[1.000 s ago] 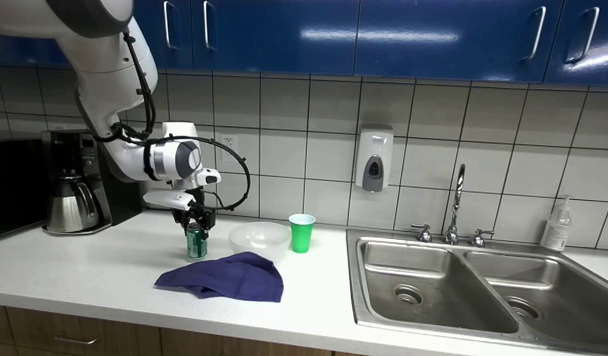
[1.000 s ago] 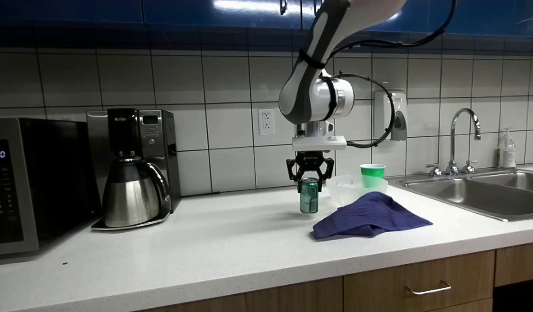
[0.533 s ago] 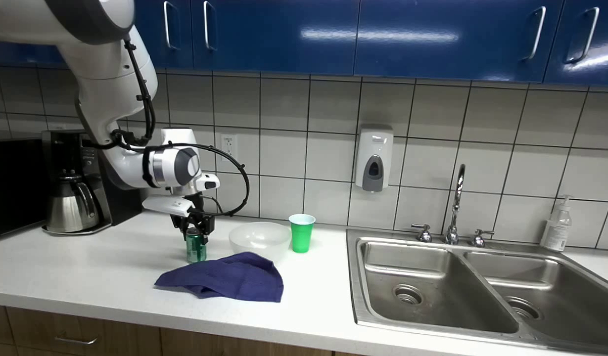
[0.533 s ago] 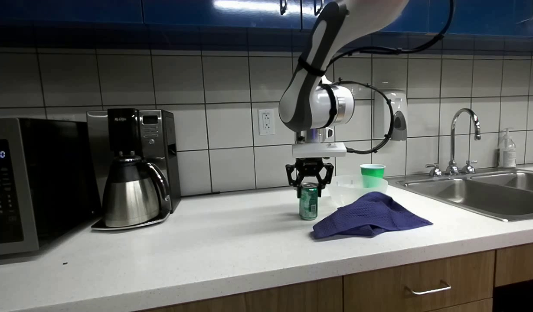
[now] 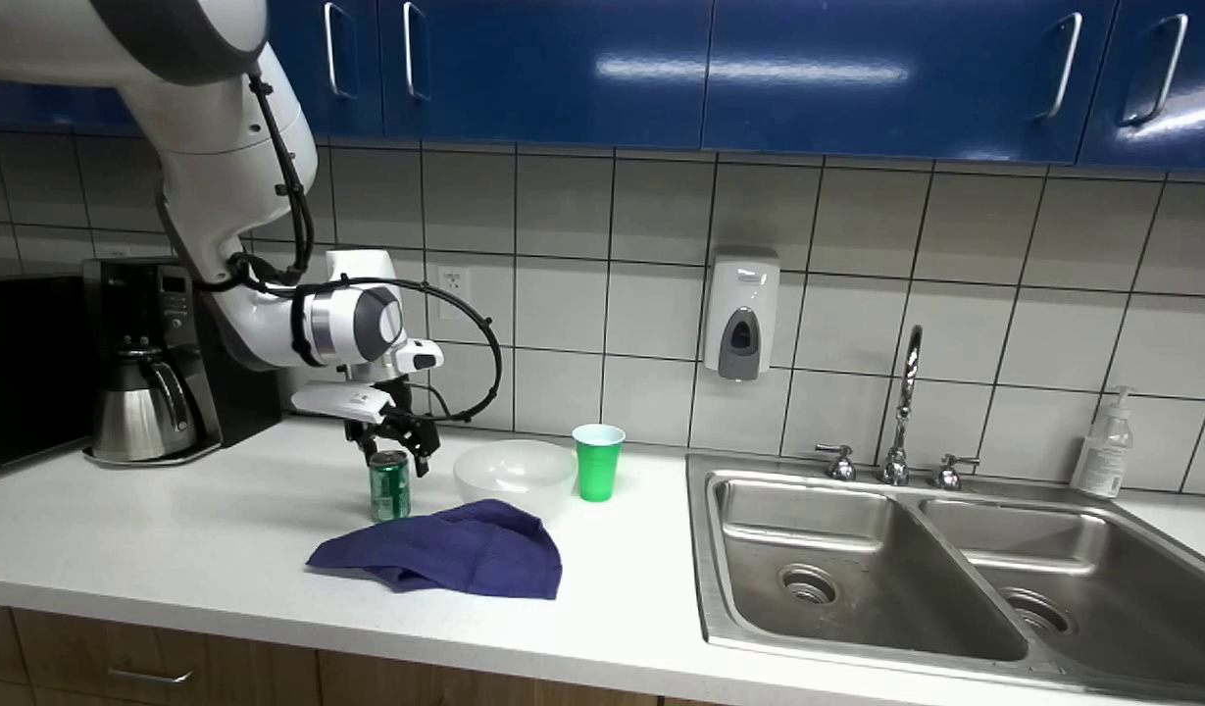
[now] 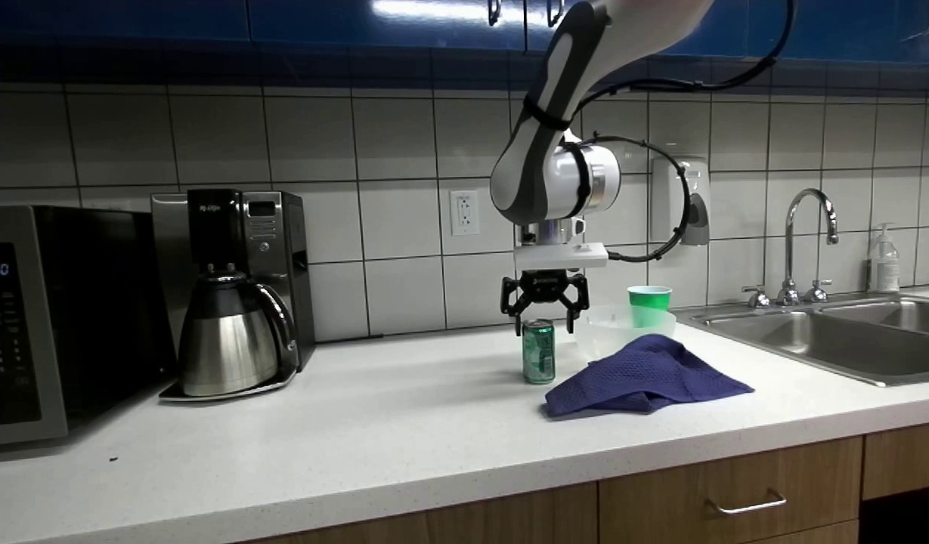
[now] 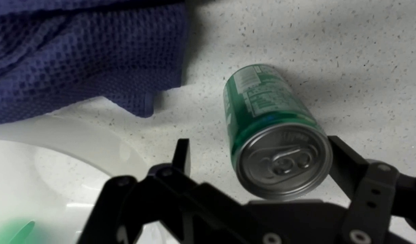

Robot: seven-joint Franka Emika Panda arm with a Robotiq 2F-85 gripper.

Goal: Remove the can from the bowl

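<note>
Gripper (image 6: 544, 331) wide, nothing gripped | can (image 7: 274, 130) upright on counter (image 7: 356, 81), top between the jaws, touching or just beside the 3 o'clock finger (image 7: 346, 166), wrist view | bowl (image 7: 89, 142) apart, about 9 o'clock | likely next: rise straight along can's axis

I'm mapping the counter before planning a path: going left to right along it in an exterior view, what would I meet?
In an exterior view: microwave → coffee maker → can → bowl → cup → faucet → pump bottle. Left out for overlapping others: towel, sink.
</note>
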